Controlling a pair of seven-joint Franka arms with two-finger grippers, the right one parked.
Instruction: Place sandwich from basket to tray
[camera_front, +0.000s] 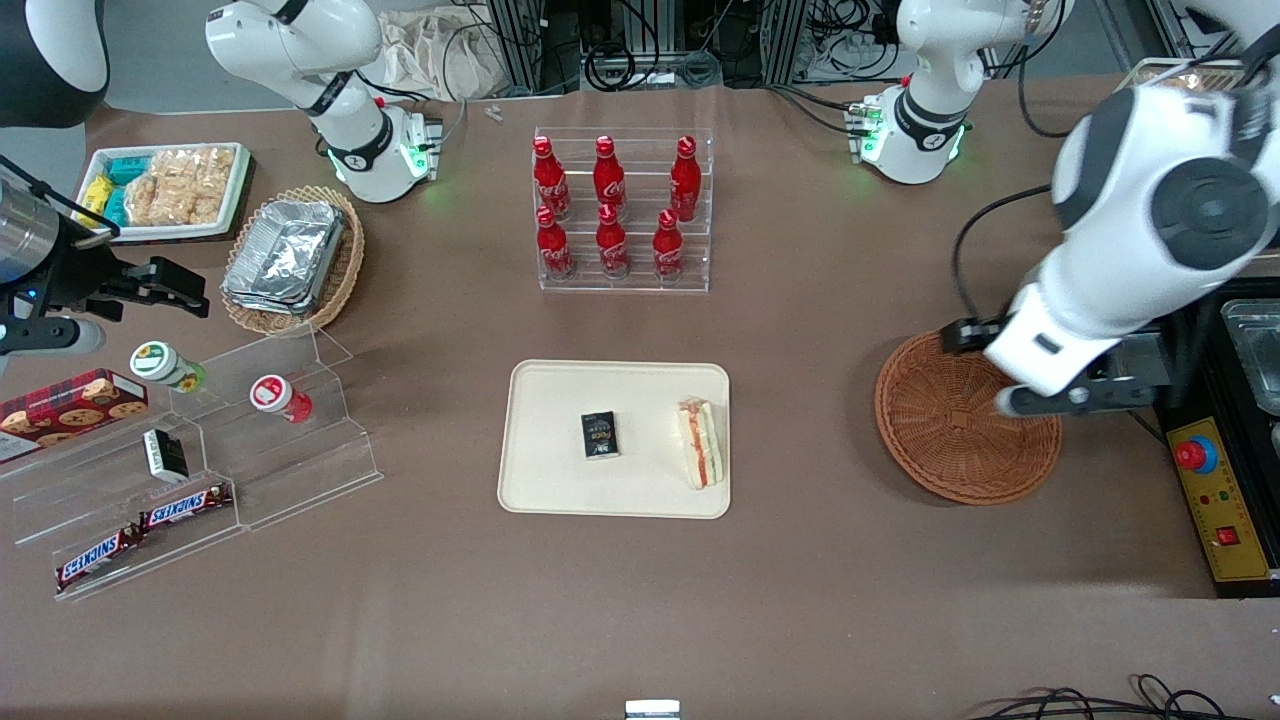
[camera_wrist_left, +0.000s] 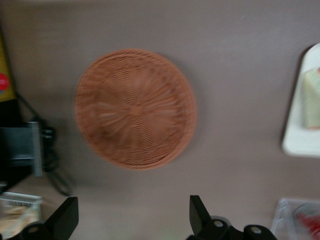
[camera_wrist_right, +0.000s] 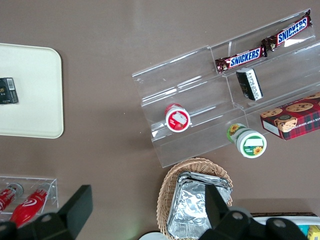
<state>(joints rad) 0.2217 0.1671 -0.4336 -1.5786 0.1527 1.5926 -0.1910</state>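
The sandwich (camera_front: 702, 443) lies on the cream tray (camera_front: 560, 480), near the tray's edge toward the working arm's end; it also shows in the left wrist view (camera_wrist_left: 311, 97) on the tray (camera_wrist_left: 300, 142). The round reddish-brown wicker basket (camera_front: 945, 450) is empty and stands on the table beside the tray; the left wrist view looks down into it (camera_wrist_left: 135, 107). My left gripper (camera_front: 985, 368) hangs above the basket's farther rim. Its fingers (camera_wrist_left: 131, 216) are wide open with nothing between them.
A small black box (camera_front: 600, 436) lies on the tray. An acrylic rack of red bottles (camera_front: 620, 210) stands farther from the camera. A yellow control box with a red button (camera_front: 1215, 490) sits beside the basket. The tan foil basket (camera_front: 295, 258) and snack stand (camera_front: 190, 470) lie toward the parked arm's end.
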